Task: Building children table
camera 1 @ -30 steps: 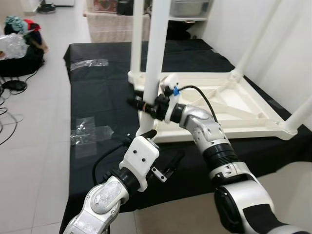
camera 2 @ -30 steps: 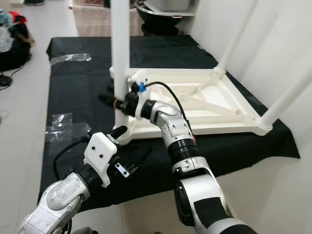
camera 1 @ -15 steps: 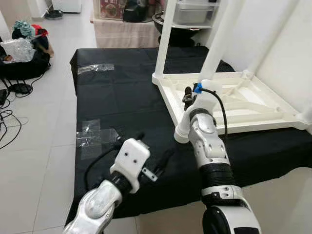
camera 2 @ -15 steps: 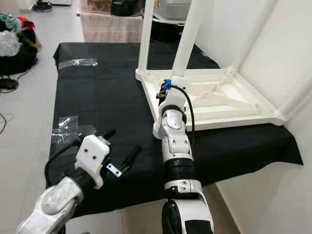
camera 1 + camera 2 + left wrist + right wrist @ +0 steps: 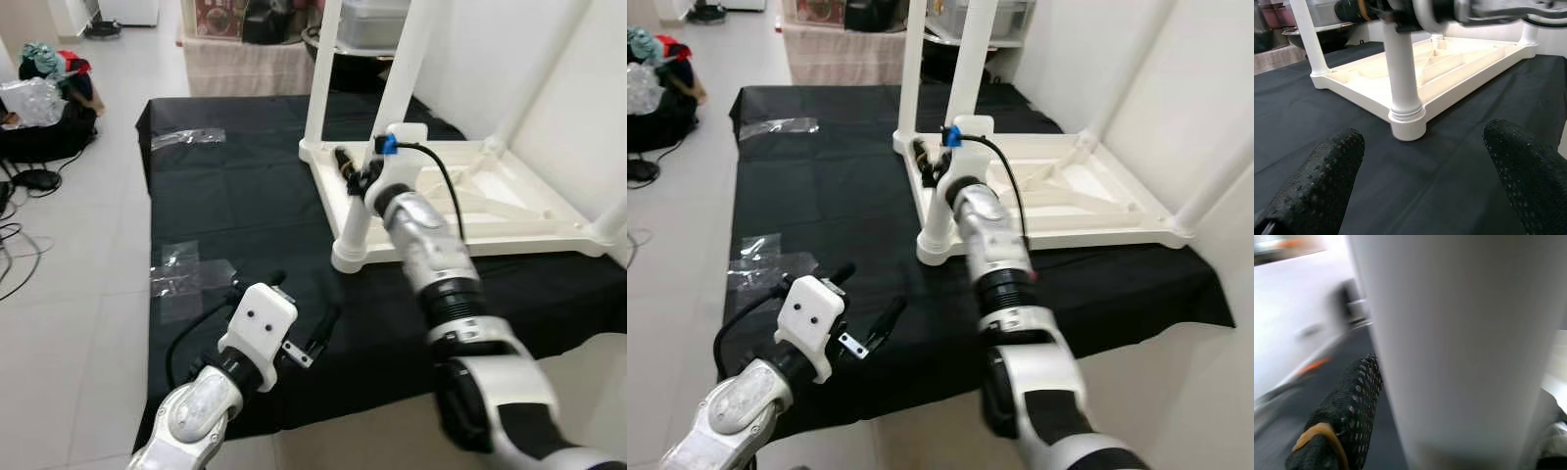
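Note:
A white children's table (image 5: 509,211) lies upside down on a black cloth, its legs pointing up. My right gripper (image 5: 355,168) is shut on the near-left leg (image 5: 364,201), a little above the leg's socket at the table's corner. In the right wrist view the white leg (image 5: 1459,347) sits between the fingers (image 5: 1347,416). My left gripper (image 5: 302,305) hangs open over the black cloth near its front edge, short of that corner. Its two fingertips (image 5: 1317,181) are wide apart with nothing between them.
Clear plastic wrappers (image 5: 186,269) lie on the black cloth (image 5: 245,196) to the left, with another (image 5: 186,137) farther back. Bags and cables (image 5: 39,98) cover the floor at the left. A white wall runs along the right, and a shelf with a metal bowl (image 5: 377,15) stands behind.
The whole view has shifted, so the camera moved. My right arm's elbow has swung out to the right and its gripper has moved and turned. The left gripper has hardly moved.

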### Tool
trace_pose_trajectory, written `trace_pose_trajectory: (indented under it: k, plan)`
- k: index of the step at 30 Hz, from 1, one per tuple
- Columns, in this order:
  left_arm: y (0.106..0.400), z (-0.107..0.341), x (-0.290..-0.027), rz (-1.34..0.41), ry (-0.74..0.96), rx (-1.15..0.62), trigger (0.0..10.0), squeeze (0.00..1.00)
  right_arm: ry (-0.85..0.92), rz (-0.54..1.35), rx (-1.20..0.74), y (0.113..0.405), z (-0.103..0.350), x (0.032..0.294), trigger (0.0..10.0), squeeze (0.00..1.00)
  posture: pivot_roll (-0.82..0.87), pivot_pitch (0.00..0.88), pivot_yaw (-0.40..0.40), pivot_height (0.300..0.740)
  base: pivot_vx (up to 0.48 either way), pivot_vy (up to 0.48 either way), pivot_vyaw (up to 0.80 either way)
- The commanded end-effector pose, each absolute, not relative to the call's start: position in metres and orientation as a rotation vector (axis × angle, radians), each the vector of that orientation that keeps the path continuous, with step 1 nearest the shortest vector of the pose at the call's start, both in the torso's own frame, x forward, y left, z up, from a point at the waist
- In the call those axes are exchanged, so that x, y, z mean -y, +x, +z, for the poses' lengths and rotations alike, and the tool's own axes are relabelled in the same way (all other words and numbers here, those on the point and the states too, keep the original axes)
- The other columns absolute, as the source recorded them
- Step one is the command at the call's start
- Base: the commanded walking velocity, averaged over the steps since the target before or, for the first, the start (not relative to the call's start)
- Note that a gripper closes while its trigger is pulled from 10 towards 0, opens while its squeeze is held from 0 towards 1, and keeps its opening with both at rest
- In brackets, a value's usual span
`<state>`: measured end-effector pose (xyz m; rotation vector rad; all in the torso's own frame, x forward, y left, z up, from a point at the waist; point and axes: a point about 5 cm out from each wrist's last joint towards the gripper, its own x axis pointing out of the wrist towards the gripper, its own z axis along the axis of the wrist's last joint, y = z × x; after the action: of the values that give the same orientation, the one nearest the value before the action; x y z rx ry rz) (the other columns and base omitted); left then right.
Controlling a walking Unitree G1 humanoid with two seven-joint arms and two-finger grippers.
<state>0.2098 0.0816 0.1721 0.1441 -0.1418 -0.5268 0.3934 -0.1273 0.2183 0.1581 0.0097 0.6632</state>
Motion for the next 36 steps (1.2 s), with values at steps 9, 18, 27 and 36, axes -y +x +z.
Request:
trace_pose_trajectory:
  k: [9,18,27,36]
  plan:
    - [0.208,0.175,-0.078,-0.542,0.135,0.152,10.0,0.00,0.261,1.282,-0.019,0.364,0.204,0.095,10.0,0.00,0.10,0.049,-0.123,0.740,0.000,0.000,0.00]
    - [0.208,0.176,-0.076,-0.549,0.133,0.157,10.0,0.00,0.260,1.195,-0.003,0.370,0.199,0.075,0.0,0.00,0.10,0.048,-0.124,0.740,0.000,0.000,0.00]
    - [0.208,0.175,-0.075,-0.551,0.133,0.157,10.0,0.00,0.158,0.262,0.006,0.399,0.197,0.117,0.0,0.00,0.09,0.046,-0.121,0.740,0.000,0.000,0.00]
    - [0.210,0.176,-0.073,-0.558,0.130,0.162,10.0,0.00,0.148,-0.197,0.044,0.371,0.195,0.130,0.0,0.00,0.08,0.047,-0.118,0.740,0.000,0.000,0.00]
